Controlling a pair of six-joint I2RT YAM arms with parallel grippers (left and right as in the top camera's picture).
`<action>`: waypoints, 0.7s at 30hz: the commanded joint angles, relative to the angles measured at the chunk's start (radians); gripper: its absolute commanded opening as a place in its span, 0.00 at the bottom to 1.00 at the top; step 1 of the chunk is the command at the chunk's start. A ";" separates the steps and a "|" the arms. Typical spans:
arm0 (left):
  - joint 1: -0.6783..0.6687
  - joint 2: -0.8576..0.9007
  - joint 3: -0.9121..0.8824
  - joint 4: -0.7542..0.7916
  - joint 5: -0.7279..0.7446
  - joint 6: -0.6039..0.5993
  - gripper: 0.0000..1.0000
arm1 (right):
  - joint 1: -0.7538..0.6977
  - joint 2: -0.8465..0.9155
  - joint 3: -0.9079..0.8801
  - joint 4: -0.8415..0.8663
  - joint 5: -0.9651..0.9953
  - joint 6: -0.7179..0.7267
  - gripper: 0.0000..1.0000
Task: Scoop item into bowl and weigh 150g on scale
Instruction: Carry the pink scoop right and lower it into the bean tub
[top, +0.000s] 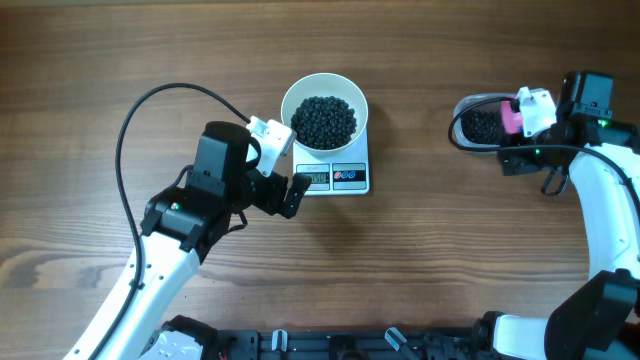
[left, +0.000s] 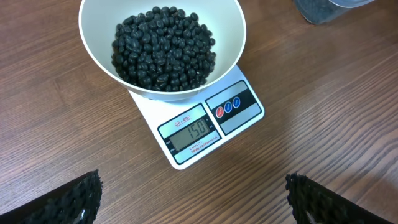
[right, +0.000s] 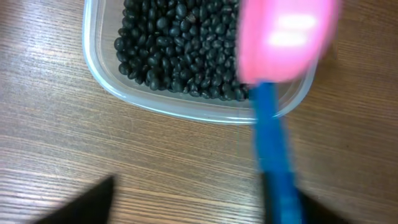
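Bench (top: 420, 270): brown wood-grain top, the grain running left to right; it fills the overhead view.
Scale (top: 338, 177): white and square, lying flat on the bench about midway from left to right, toward the far side. Its grey display and round buttons are on the near edge, and the display reads 150.
Tub (top: 456, 125): clear plastic with rounded corners, on the bench at the far right, well apart from the scale.

Robotics lab bench: wood-grain laminate tabletop (top: 90, 50), two white-and-black robot arms (top: 165, 265), looping black cable (top: 128, 125), small white square scale (top: 340, 178).
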 joint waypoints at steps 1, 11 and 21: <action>-0.003 0.008 -0.005 0.000 0.009 0.011 1.00 | 0.004 0.007 -0.003 0.000 -0.019 0.093 1.00; -0.003 0.008 -0.005 0.000 0.008 0.011 1.00 | 0.004 -0.069 -0.003 0.000 0.013 0.184 1.00; -0.003 0.008 -0.005 0.000 0.009 0.011 1.00 | 0.003 -0.125 -0.003 -0.001 -0.069 0.257 1.00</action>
